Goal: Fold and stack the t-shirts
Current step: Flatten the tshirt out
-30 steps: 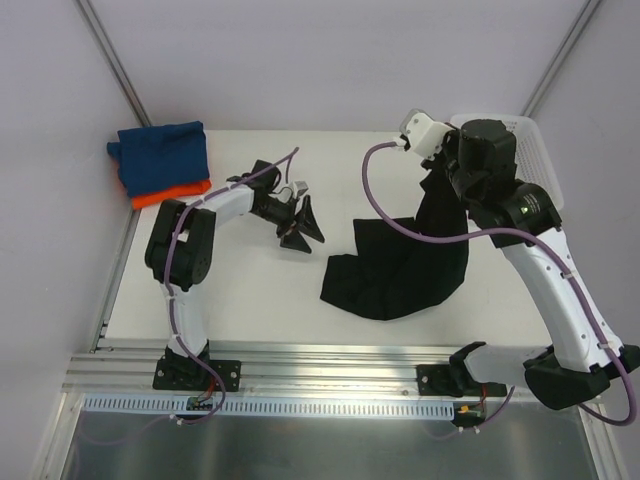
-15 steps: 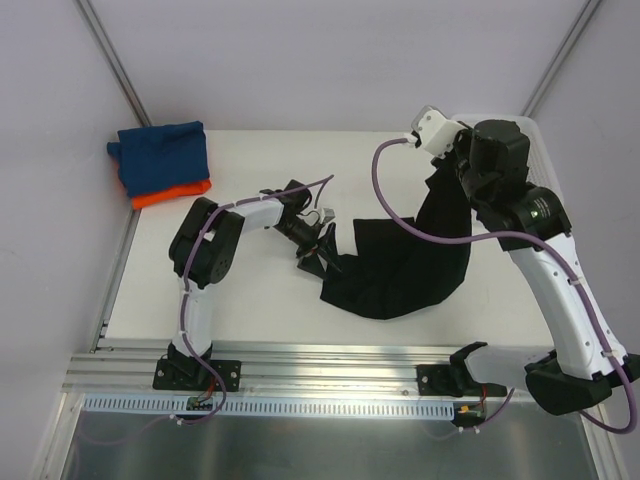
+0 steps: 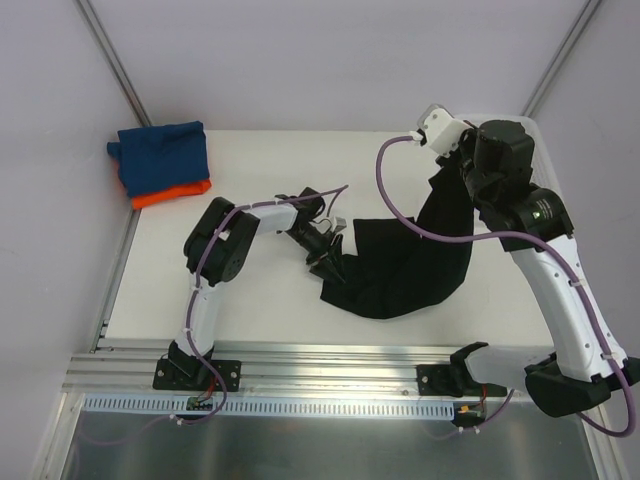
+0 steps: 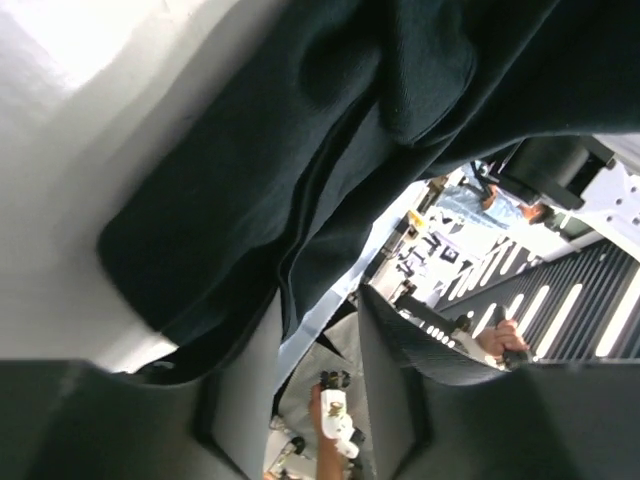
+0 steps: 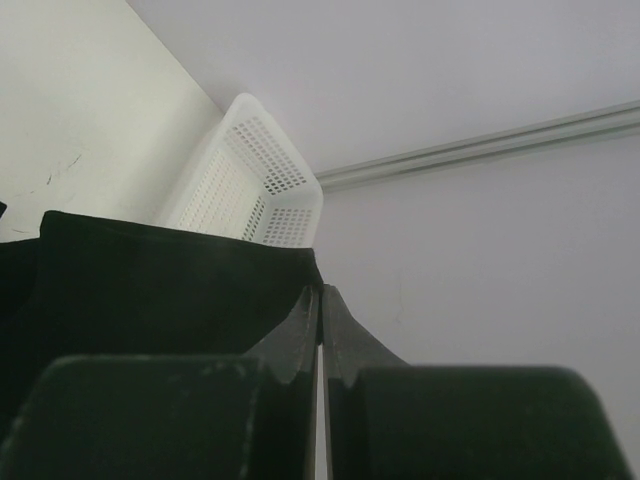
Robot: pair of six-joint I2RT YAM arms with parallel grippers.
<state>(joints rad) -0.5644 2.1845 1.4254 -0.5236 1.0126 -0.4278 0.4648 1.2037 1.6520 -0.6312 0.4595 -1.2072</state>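
Note:
The black t-shirt (image 3: 410, 265) lies half on the table, with one corner lifted toward the back right. My right gripper (image 3: 453, 170) is shut on that raised corner, and in the right wrist view the cloth (image 5: 150, 270) is pinched at the tips (image 5: 321, 288). My left gripper (image 3: 328, 262) sits low at the shirt's left edge. In the left wrist view its jaws (image 4: 320, 300) stand apart, with the black cloth (image 4: 300, 130) bunched just past the left finger (image 4: 245, 390) and a fold of it between them. The blue t-shirt (image 3: 160, 150) lies folded on top of the orange t-shirt (image 3: 175, 193) at the back left.
A white mesh basket (image 3: 540, 150) stands at the back right corner behind the right arm, and also shows in the right wrist view (image 5: 255, 180). Grey walls close in the table at the back and sides. A metal rail (image 3: 330, 360) runs along the near edge.
My left arm has moved a little right and down to the black shirt's left edge, and its jaws have narrowed. The right gripper shifted slightly right, still holding the shirt corner up.

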